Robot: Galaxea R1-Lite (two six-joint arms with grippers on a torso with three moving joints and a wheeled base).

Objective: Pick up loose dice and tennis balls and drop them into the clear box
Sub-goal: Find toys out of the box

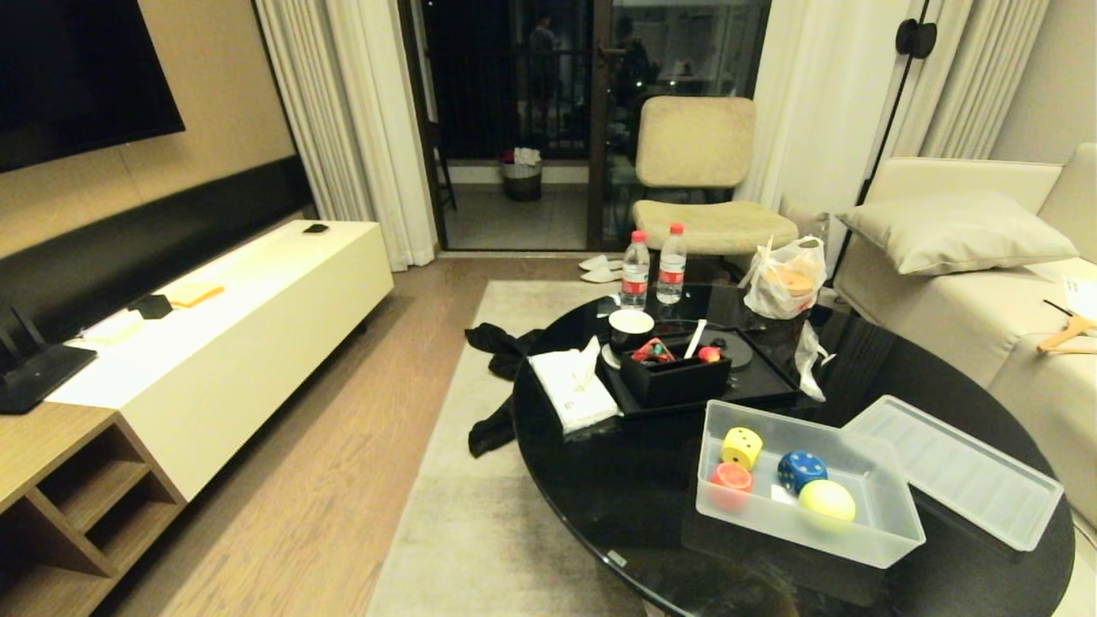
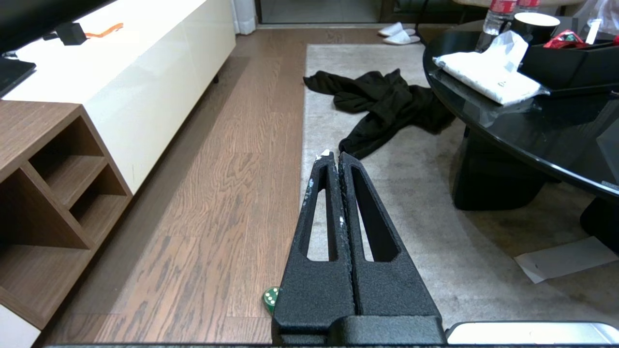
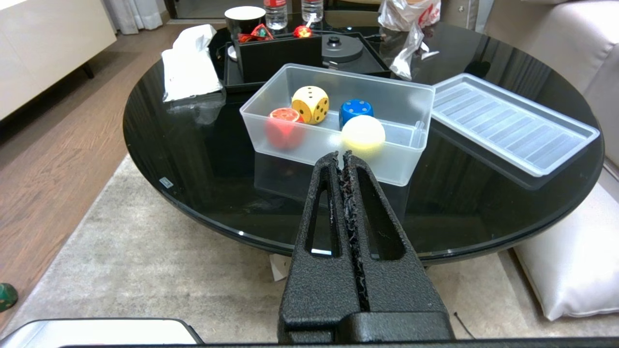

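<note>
Green die (image 2: 271, 298) lies loose on wood floor, low and just beside left gripper (image 2: 333, 155), nearer than right gripper (image 3: 344, 158); both grippers closed, empty; 3 dice, 1 ball already in box (image 1: 891, 538).

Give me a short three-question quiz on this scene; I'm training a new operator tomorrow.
1. How many dice lie in the clear box?
2. True or false: the lid is on the box.
3. Where is the green die? A) black tray B) wood floor C) sofa

Key:
1. Three: yellow die, red die, blue die, beside a tennis ball.
2. False; it lies on the black table next to the box.
3. B, partly hidden behind the shut left gripper.
</note>
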